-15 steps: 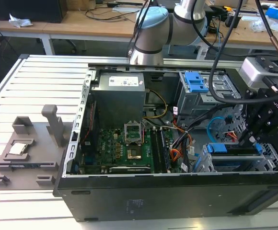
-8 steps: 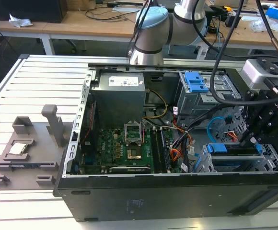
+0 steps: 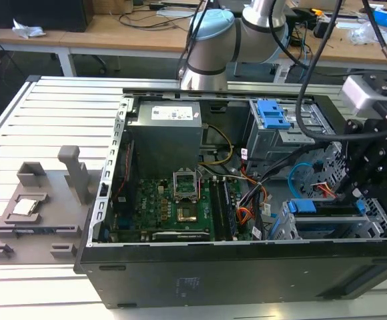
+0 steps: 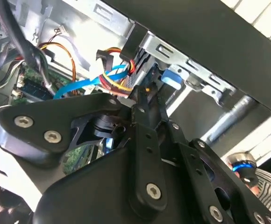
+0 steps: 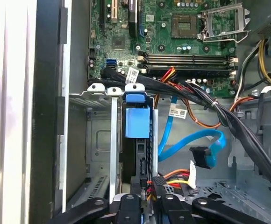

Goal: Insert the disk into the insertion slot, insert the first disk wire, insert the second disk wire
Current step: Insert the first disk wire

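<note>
Hovering over the drive corner of an open computer case (image 3: 213, 280), the pincer (image 4: 142, 95) is closing narrowly around the black plug of a disk wire (image 5: 160, 181), a bundle of red, yellow and black strands. In the second wrist view, the two black fingers (image 4: 147, 140) are converging to a tight tip right at that bundle. In the first wrist view, the plug is sitting between the finger links, just beside the rear end of the disk (image 5: 138, 122).

The disk is already sitting on edge inside the insertion slot (image 5: 100, 140), a silver sheet-metal bay. The grab tab of its bright blue carrier is pointing toward the green motherboard (image 5: 173, 42).

A light blue data cable (image 5: 191, 140) is curving through the case floor beside the slot. Its black end plug is lying loose, apart from the disk (not touching the pincer either).

In the exterior view, the case is lying on its side on a slatted metal counter (image 3: 47, 120). The robot arm (image 3: 210, 40) is reaching in from behind, toward the exterior view's right. A taller grey cage (image 3: 283, 137) with a blue latch is standing farther back in the case. A grey moulded fixture (image 3: 40, 213) is resting on the counter at the exterior view's left, well apart from the work.
</note>
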You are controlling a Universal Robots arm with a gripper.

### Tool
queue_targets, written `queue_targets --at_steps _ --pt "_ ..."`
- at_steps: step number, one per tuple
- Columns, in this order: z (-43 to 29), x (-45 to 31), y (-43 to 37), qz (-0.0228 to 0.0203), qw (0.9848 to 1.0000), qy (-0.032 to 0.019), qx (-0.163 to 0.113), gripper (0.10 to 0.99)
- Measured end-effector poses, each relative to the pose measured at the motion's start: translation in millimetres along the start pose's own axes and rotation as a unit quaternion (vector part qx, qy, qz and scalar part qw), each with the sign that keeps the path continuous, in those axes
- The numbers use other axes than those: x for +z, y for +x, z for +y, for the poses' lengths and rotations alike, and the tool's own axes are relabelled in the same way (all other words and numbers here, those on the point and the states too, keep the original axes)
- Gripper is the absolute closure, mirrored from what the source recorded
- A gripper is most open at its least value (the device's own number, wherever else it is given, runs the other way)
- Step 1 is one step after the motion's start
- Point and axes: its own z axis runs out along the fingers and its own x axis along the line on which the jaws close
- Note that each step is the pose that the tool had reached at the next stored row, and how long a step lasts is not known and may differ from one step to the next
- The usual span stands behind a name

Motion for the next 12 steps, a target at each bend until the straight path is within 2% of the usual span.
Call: queue_targets --at_steps 1,3,5,7,8,12 --pt "0.6 -9.3 0.1 -0.0001 1.0 0.0 0.0 0.847" --pt "1.2 -19.8 -0.5 -0.0001 1.0 0.0 0.0 0.863" --pt "1.8 -30.1 -1.4 -0.0001 1.0 0.0 0.0 0.98" --pt "2.5 -41.5 -2.3 0.0 1.0 0.0 0.0 0.98" --pt "2.6 -43.7 -2.3 -0.0001 1.0 0.0 0.0 0.98" --pt "2.6 -44.0 -2.3 0.0 1.0 0.0 0.0 0.98"
